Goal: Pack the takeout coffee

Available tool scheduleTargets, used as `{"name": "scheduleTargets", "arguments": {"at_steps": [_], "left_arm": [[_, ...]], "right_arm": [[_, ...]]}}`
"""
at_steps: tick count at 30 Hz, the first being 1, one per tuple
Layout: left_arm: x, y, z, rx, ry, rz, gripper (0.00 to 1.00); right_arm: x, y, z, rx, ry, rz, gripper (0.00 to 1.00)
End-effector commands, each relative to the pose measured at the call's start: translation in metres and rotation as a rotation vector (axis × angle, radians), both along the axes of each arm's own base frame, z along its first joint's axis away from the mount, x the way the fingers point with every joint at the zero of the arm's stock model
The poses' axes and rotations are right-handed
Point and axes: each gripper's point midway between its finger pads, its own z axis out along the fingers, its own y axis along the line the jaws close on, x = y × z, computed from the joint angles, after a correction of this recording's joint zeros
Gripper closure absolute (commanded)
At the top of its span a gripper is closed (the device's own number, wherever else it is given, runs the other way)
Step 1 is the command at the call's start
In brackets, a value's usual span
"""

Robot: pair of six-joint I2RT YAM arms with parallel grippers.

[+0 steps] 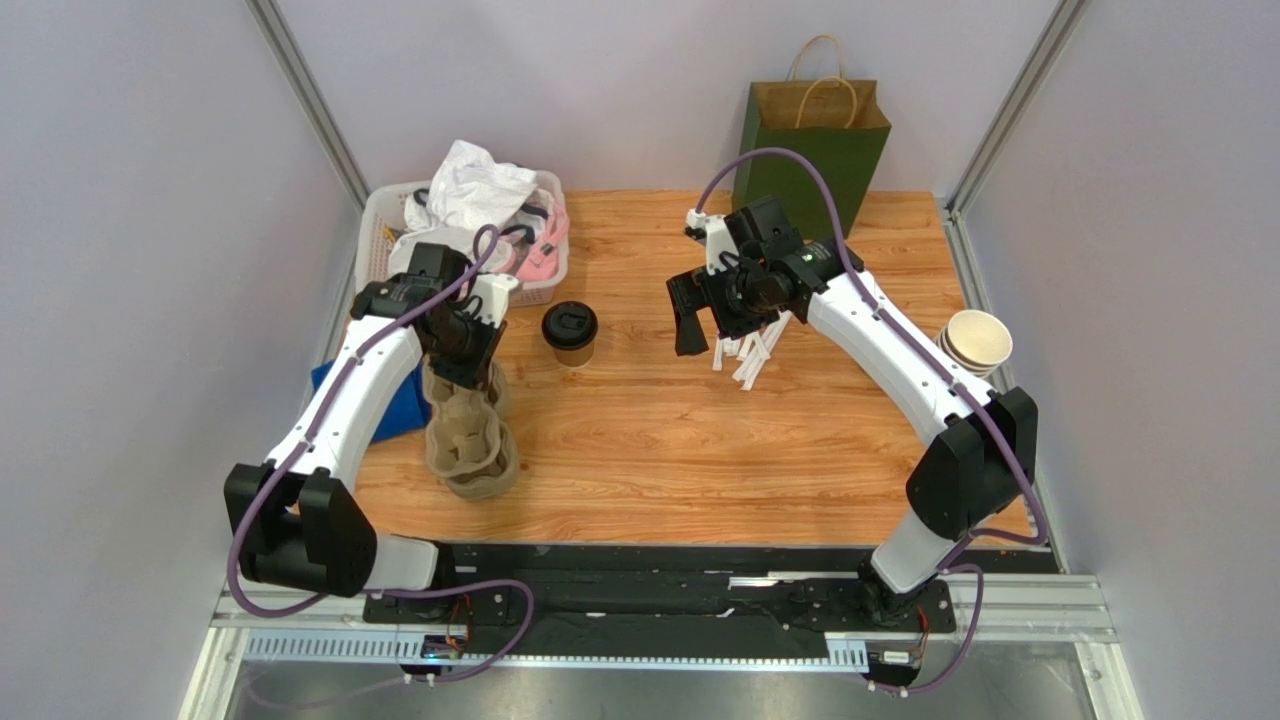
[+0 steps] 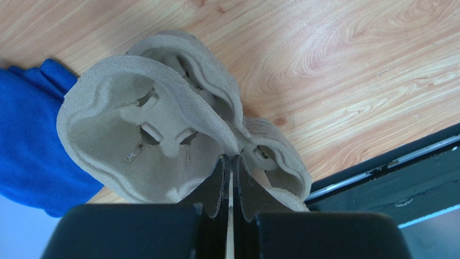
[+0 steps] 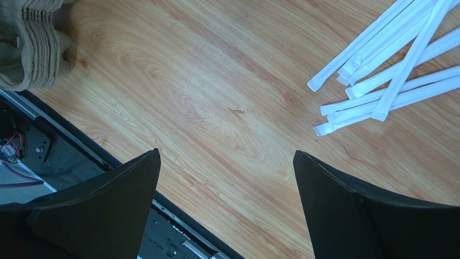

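Note:
The takeout coffee (image 1: 570,330), a brown paper cup with a black lid, stands upright on the wooden table between the two arms. To its left, my left gripper (image 1: 458,360) is over a stack of grey-brown pulp cup carriers (image 1: 470,443). In the left wrist view that gripper (image 2: 230,162) is shut on a thin wall of the top carrier (image 2: 146,135), between two of its cup wells. My right gripper (image 1: 706,323) hovers to the right of the coffee, apart from it. Its jaws stand wide open over bare wood (image 3: 227,154), holding nothing.
Wrapped white straws (image 1: 751,357) (image 3: 389,70) lie under the right arm. A green paper bag (image 1: 812,143) stands at the back and nested paper cups (image 1: 977,342) at the right edge. A pale basket (image 1: 388,210) of supplies sits back left. A blue cloth (image 2: 27,145) lies beside the carriers.

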Motion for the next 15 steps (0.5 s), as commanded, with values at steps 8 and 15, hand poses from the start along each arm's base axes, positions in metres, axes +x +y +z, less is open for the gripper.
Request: {"name": "scheduleTargets", "arguments": {"at_steps": [8,15], "left_arm": [[0.005,-0.033,0.079,-0.178,-0.118,-0.026,1.00],[-0.005,-0.090,0.088,-0.446,-0.096,-0.115,1.00]], "right_arm": [[0.007,0.005,0.023,0.048,-0.050,-0.005,0.00],[0.006,0.001,0.024,0.038,-0.058,-0.009,0.00]]}}
